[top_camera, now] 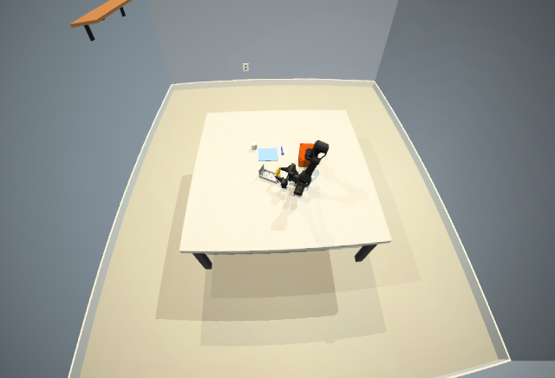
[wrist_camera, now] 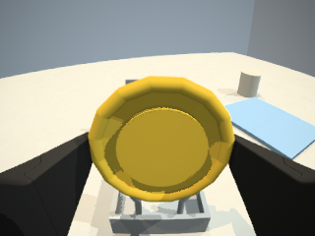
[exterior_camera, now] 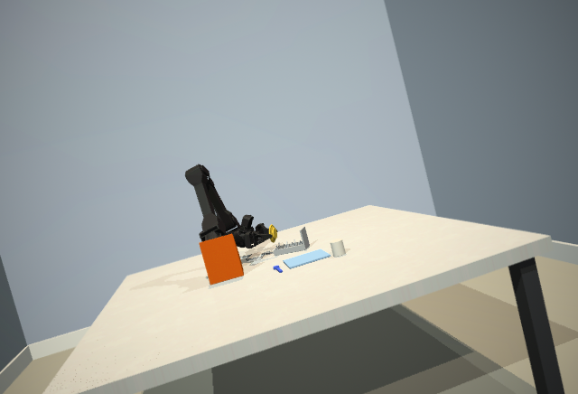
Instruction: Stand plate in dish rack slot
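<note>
My gripper [wrist_camera: 160,141] [top_camera: 280,172] [exterior_camera: 269,234] is shut on the yellow plate [wrist_camera: 161,138] [top_camera: 278,170] [exterior_camera: 273,232], which stands on edge between the two black fingers. The plate hangs low over the near end of the grey dish rack [wrist_camera: 159,222] [top_camera: 267,173] [exterior_camera: 292,245]. In the wrist view the rack's rails show just below the plate's lower rim. I cannot tell whether the plate touches the rack. The rack lies on the white table [top_camera: 251,225] [exterior_camera: 373,258].
An orange box [top_camera: 305,151] [exterior_camera: 220,258] stands by the arm's base. A light blue flat mat [top_camera: 268,154] [exterior_camera: 306,258] [wrist_camera: 276,125], a small blue object [top_camera: 282,151] [exterior_camera: 277,268] and a small white cup [top_camera: 254,145] [exterior_camera: 337,248] [wrist_camera: 248,83] lie beyond the rack.
</note>
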